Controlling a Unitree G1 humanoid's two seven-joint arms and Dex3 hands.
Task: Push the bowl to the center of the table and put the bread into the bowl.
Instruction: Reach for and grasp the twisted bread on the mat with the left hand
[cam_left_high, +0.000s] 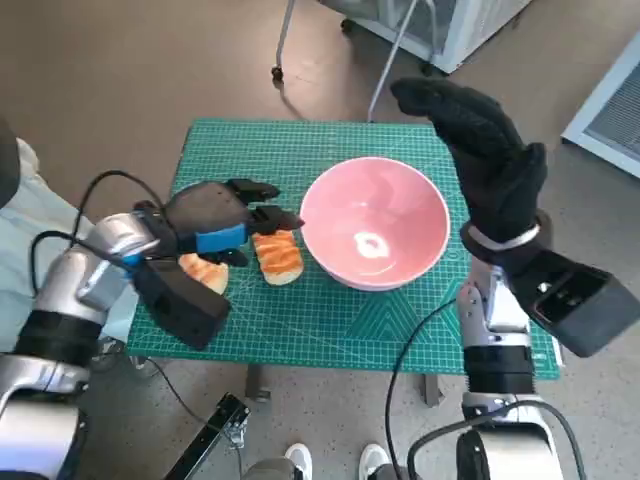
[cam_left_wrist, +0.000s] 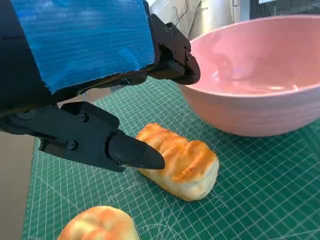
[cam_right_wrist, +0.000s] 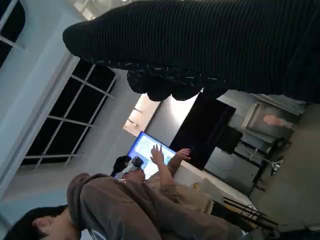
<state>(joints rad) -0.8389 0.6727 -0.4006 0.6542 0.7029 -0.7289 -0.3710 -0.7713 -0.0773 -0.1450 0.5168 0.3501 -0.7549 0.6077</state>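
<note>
1. Roughly centred on the surface (cam_left_high: 330, 320), a small table under a green cutting mat (cam_left_high: 300, 140), sits the pink bowl (cam_left_high: 374, 222); it is upright with nothing inside.
2. A bread roll (cam_left_high: 278, 256), golden on top, lies on the mat just beside the bowl, at its 9 o'clock in the head view; roll and bowl are apart in the left wrist view.
3. A second bread piece (cam_left_high: 205, 271) lies at 9 o'clock of the first roll, partly under the left arm.
4. The left hand (cam_left_high: 222, 222), black with blue tape on its back, hangs over the first roll with fingers spread and grasping nothing.
5. In the left wrist view one finger (cam_left_wrist: 131, 152) tip is at the roll's edge; whether it touches, cannot tell. Another finger (cam_left_wrist: 172, 56) reaches toward the bowl rim.
6. The right hand (cam_left_high: 490, 160), in the black knitted glove, is raised at 3 o'clock of the bowl, off the surface, fingers extended and released, holding nothing.
7. The right wrist view shows the glove across the frame and a person (cam_right_wrist: 125, 210) in a grey hooded top, and another behind in a headset with hands raised near a screen (cam_right_wrist: 150, 149).
</note>
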